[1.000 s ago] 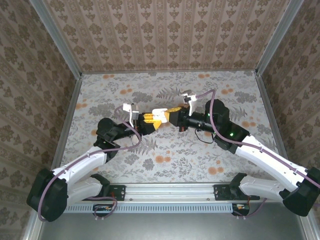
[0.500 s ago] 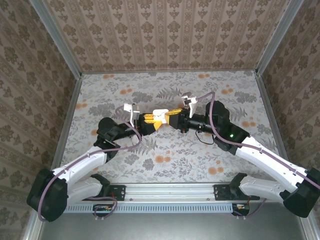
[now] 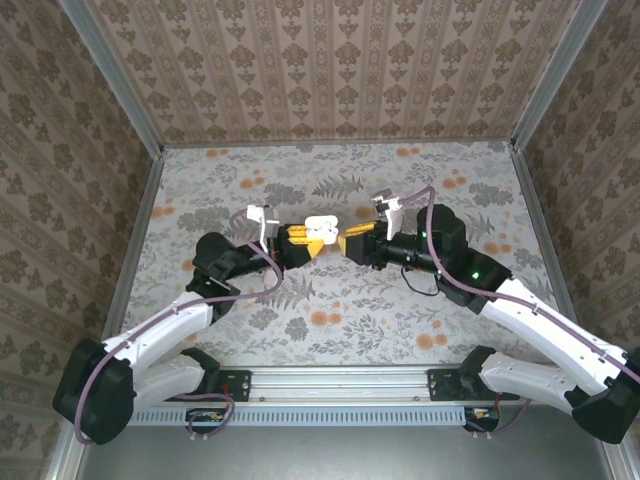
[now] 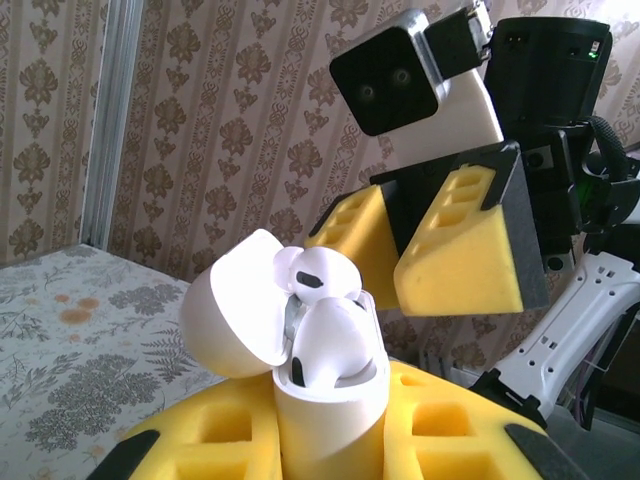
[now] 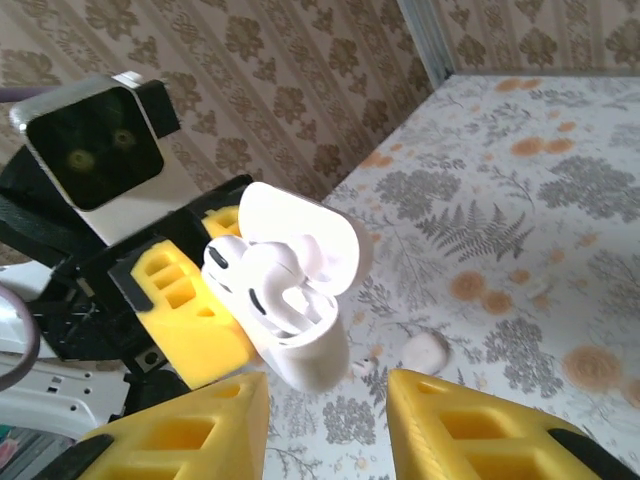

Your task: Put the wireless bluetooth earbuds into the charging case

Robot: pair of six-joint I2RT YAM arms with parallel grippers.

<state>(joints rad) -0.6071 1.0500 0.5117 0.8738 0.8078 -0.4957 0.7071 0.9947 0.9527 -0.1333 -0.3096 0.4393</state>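
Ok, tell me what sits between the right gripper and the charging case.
Nothing, just open air. In the top external view the right gripper stands apart from the charging case held by the left gripper, with the patterned table below the gap.

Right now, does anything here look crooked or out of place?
Yes. In the open charging case held by the left gripper, the earbuds sit high and tilted, not sunk in their sockets. A small white bit also lies loose on the table beneath.

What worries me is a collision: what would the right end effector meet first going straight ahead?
Probably the open charging case, earbuds inside, held by the left end effector; depth unclear.
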